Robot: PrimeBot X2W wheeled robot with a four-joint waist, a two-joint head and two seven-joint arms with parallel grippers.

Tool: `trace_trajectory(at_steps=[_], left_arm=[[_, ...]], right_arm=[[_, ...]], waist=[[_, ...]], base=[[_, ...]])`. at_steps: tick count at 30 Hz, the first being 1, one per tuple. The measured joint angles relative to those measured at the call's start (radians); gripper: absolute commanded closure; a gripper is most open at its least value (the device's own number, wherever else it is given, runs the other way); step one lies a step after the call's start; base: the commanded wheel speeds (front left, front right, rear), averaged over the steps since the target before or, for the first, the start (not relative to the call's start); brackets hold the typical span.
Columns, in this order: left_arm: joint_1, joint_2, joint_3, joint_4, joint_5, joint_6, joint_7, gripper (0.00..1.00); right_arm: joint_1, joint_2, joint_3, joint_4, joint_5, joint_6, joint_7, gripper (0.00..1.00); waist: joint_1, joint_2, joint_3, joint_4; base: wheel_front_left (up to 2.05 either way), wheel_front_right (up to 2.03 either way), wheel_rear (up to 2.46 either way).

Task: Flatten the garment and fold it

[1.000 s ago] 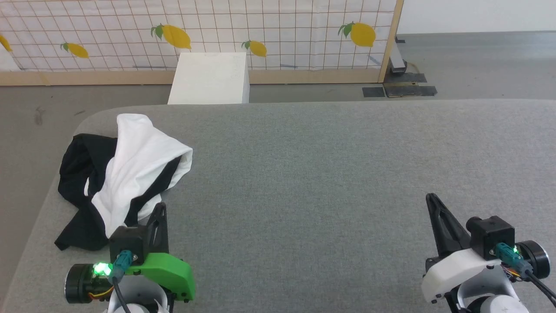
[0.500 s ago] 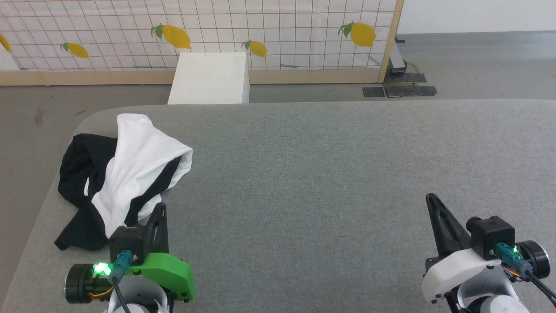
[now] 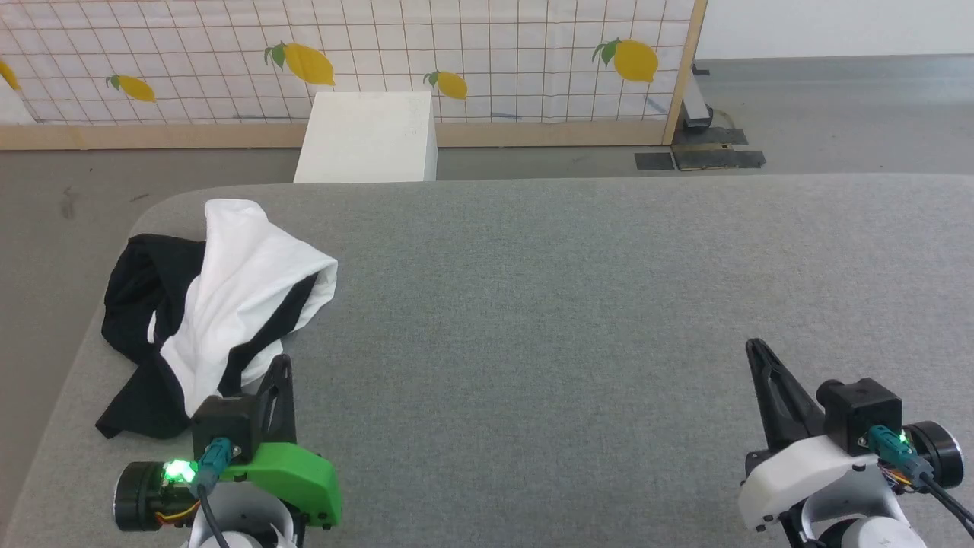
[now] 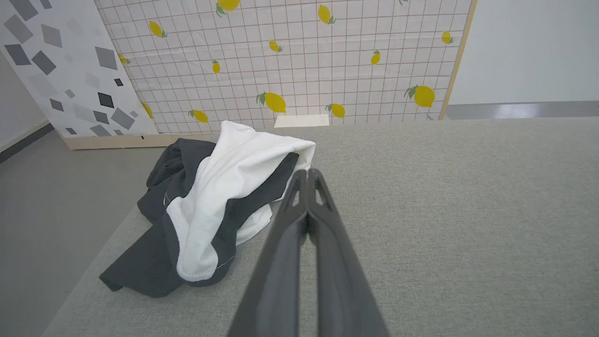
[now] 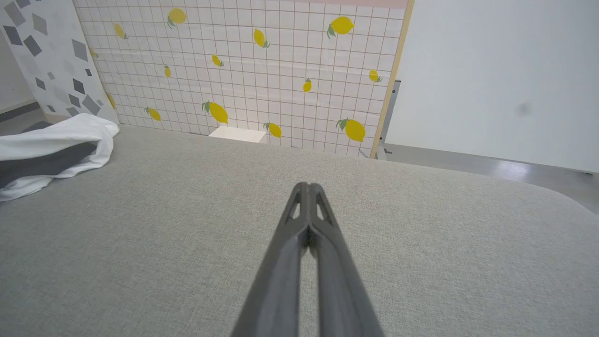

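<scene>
Garment [image 3: 228,297] crumpled on grey desk [image 3: 571,304], left hand [image 3: 283,362] just beside it, right hand [image 3: 753,347] well apart, both pressed together

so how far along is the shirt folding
Nothing looks done: the white T-shirt with black sleeves lies crumpled near the left edge of the grey fabric table. Nothing is in hand: the left hand is shut and empty by the heap, the right hand shut over bare fabric. Flattening and folding both remain.

Crumpled white-and-black cloth T-shirt [image 5: 56,138]: right wrist view cuts it off at the edge, far left of right pincer [image 5: 309,186]; near hem hidden behind left pincer [image 3: 283,359].
</scene>
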Motion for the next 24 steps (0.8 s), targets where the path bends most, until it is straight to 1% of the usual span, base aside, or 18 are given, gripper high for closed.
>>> trace_trajectory(at_steps=[14, 24], left_arm=[[0.000, 0.000, -0.012, 0.006, -0.014, 0.000, -0.015, 0.00], [0.001, 0.000, -0.022, 0.013, -0.024, 0.010, -0.036, 0.00]], right_arm=[[0.003, 0.000, -0.005, 0.014, 0.024, 0.000, -0.015, 0.00], [0.007, 0.000, -0.012, 0.029, 0.050, 0.000, -0.035, 0.00]], waist=[[0.0000, 0.0000, 0.000, -0.002], [0.0000, 0.0000, -0.001, -0.003]], base=[[0.00, 0.00, 0.00], [0.00, 0.00, 0.00]])
